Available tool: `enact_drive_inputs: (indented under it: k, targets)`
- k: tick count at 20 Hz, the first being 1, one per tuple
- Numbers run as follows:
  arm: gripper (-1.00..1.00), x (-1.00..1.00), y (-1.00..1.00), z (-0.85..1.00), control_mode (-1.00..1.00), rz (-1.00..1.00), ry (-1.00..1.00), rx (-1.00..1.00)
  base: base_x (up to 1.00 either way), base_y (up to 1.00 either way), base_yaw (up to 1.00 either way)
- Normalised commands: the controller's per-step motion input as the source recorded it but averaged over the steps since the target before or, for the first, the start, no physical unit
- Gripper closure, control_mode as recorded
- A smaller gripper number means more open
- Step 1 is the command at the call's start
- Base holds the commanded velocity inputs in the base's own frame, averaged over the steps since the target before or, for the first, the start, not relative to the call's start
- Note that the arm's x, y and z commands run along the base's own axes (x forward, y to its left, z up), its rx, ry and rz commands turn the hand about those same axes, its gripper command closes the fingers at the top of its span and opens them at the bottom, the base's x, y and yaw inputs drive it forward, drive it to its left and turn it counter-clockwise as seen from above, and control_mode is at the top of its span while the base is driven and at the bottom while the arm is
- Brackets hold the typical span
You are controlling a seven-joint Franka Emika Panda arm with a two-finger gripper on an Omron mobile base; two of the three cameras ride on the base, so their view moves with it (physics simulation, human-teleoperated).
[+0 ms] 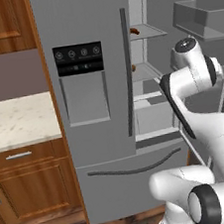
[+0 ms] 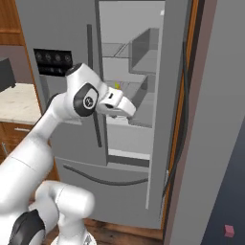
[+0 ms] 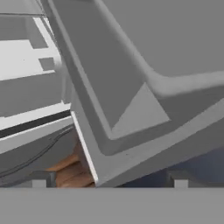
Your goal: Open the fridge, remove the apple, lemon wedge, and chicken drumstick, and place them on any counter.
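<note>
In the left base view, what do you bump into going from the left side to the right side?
Counter → black dispenser panel → long dark door handle → open fridge shelves → the robot's white arm.

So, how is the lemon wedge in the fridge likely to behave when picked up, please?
The lemon wedge looks tiny beside the arm, so it is probably very light. Its small pointed shape may slip or tip rather than roll. On the fridge shelf, a nudge could push it deeper.
</note>
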Motion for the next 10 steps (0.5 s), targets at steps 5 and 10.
enact_drive_inputs:
  k: [5, 10]
  targets:
    - [-1.0, -0.24, -0.86, -0.23, -1.0, -0.17, -0.21, 0.0, 0.0, 0.0, 0.0]
    - [-1.0, -0.45, -0.01, -0.19, -1.0, -0.11, -0.24, 0.03, 0.0, 0.0, 0.0]
